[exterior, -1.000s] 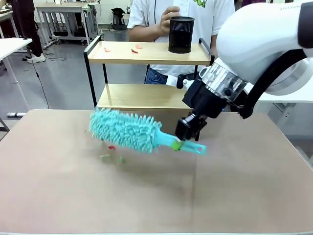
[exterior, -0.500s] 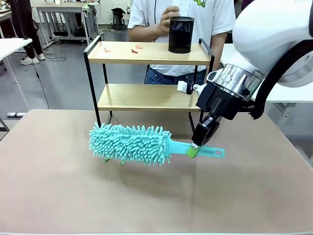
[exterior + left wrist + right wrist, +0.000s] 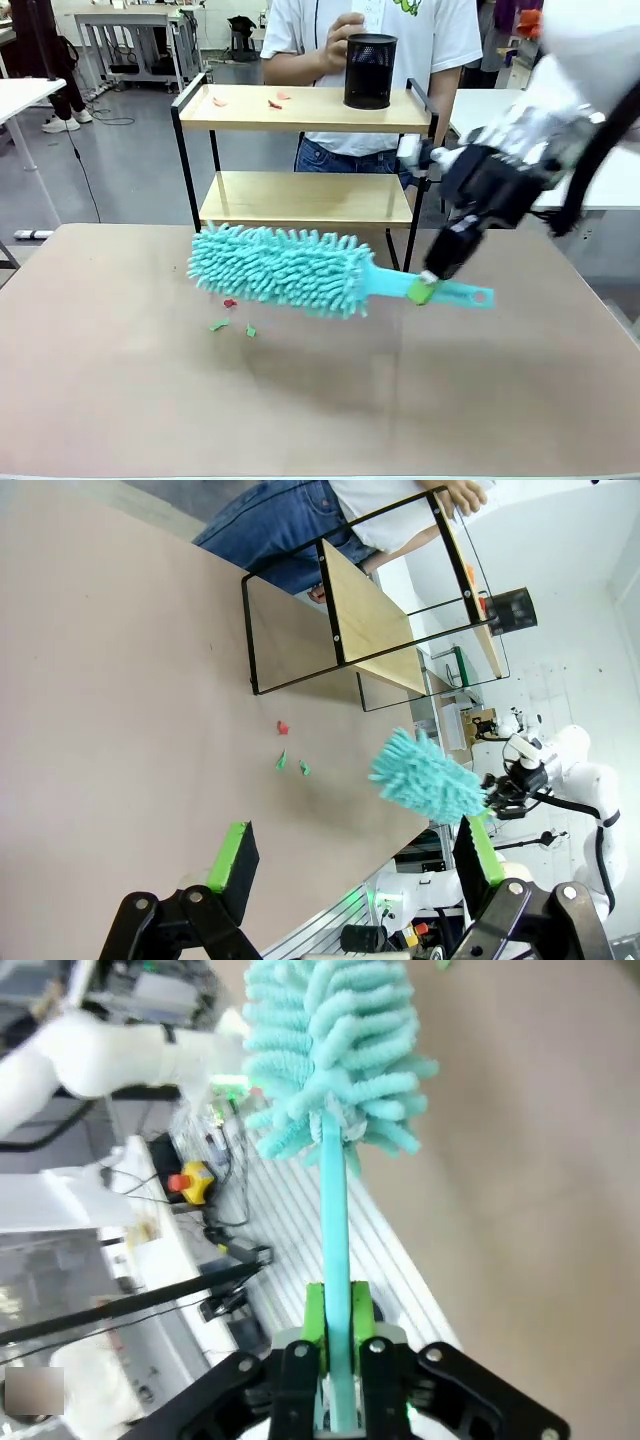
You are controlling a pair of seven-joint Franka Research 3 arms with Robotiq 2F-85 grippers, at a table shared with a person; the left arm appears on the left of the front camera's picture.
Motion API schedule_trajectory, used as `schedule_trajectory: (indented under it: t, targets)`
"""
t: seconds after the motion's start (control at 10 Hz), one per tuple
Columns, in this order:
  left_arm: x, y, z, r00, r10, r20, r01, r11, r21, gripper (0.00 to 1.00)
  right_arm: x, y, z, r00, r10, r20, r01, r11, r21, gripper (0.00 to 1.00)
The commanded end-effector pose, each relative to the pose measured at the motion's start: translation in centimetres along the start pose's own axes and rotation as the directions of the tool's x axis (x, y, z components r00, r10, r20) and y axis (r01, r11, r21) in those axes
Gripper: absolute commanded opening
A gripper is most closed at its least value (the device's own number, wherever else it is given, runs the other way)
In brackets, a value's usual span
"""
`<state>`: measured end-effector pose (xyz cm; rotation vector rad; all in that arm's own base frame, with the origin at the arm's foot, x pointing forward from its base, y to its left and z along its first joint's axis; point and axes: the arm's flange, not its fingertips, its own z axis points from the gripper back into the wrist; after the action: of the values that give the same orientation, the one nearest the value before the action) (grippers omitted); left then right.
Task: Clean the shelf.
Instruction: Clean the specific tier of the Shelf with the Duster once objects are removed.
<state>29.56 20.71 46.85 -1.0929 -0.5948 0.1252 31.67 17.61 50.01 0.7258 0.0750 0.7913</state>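
Right gripper (image 3: 425, 290): clamped shut on the handle of the duster (image 3: 280, 268), right of the table's middle. In the right wrist view the green pads (image 3: 313, 1312) are seen pressed flat against the handle.
Duster: turquoise and fluffy, with the head pointed out to the left and held roughly level, low over the table (image 3: 300, 410). The fibres are held clear of the surface.
Left gripper (image 3: 355, 855): jaws spread wide with nothing held between them, seen over the near part of the table in its own wrist view.
Shelf (image 3: 300, 108): stood at the far edge of the table, just behind the duster, with two wooden boards in a thin black frame.
Top board: a few reddish scraps (image 3: 270, 100) are scattered on its left part, and a black mesh cup (image 3: 370, 70) is set on its right part.
Person's hand (image 3: 340, 40): holding a white object behind the cup.
Table bits (image 3: 230, 315): small green and red pieces, probably paper, are left lying below the duster's left end.
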Motion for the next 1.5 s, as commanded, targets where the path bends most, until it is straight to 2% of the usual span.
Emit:
schedule_trajectory:
  t: [0.0,0.1,0.2,0.3,0.4,0.5,0.6,0.7,0.8,0.9,1.0,1.1,1.2,1.4]
  targets:
    - [0.1,-0.1,-0.2,1.0,-0.021,0.017,0.021,0.999,-0.024,1.0,-8.1,0.3,6.7,0.993,-0.103,0.055,0.091,0.978,0.188,0.12]
    - [0.1,-0.1,-0.2,1.0,-0.021,0.017,0.021,0.999,-0.024,1.0,-12.1,-0.3,10.0,0.988,-0.129,0.083,0.094,0.937,0.336,0.12]
    - [0.1,-0.1,-0.2,1.0,-0.021,0.017,0.021,0.999,-0.024,1.0,-17.1,-1.9,13.4,0.964,-0.189,0.187,0.091,0.896,0.435,0.12]
    - [0.1,-0.1,-0.2,1.0,-0.021,0.017,0.021,0.999,-0.024,1.0,-19.6,-3.1,14.7,0.947,-0.224,0.229,0.087,0.868,0.488,0.12]
    - [0.1,-0.1,-0.2,1.0,-0.021,0.017,0.021,0.999,-0.024,1.0,-23.1,-5.7,15.8,0.891,-0.329,0.313,0.107,0.821,0.561,0.12]
    - [0.1,-0.1,-0.2,1.0,-0.021,0.017,0.021,0.999,-0.024,1.0,-25.9,-8.5,16.0,0.834,-0.394,0.387,0.075,0.775,0.627,0.12]
    - [0.1,-0.1,-0.2,1.0,-0.021,0.017,0.021,0.999,-0.024,1.0,-28.0,-11.5,15.1,0.767,-0.488,0.416,0.089,0.724,0.684,0.12]
    - [0.1,-0.1,-0.2,1.0,-0.021,0.017,0.021,0.999,-0.024,1.0,-29.6,-14.2,13.9,0.712,-0.553,0.433,0.095,0.687,0.72,0.12]
    - [0.1,-0.1,-0.2,1.0,-0.021,0.017,0.021,0.999,-0.024,1.0,-31.0,-16.4,12.4,0.684,-0.568,0.459,0.051,0.664,0.746,0.12]
    - [0.1,-0.1,-0.2,1.0,-0.021,0.017,0.021,0.999,-0.024,1.0,-32.0,-18.1,10.7,0.635,-0.615,0.467,0.067,0.646,0.76,0.12]
    - [0.1,-0.1,-0.2,1.0,-0.021,0.017,0.021,0.999,-0.024,1.0,-32.3,-19.0,9.5,0.612,-0.631,0.476,0.09,0.654,0.751,0.12]
    - [0.1,-0.1,-0.2,1.0,-0.021,0.017,0.021,0.999,-0.024,1.0,-31.0,-19.5,8.1,0.585,-0.675,0.45,0.194,0.655,0.73,0.12]
    - [0.1,-0.1,-0.2,1.0,-0.021,0.017,0.021,0.999,-0.024,1.0,-33.2,-18.7,9.7,0.63,-0.649,0.425,0.123,0.625,0.771,0.12]
    - [0.1,-0.1,-0.2,1.0,-0.021,0.017,0.021,0.999,-0.024,1.0,-33.2,-18.7,9.7,0.63,-0.649,0.425,0.123,0.625,0.771,0.12]
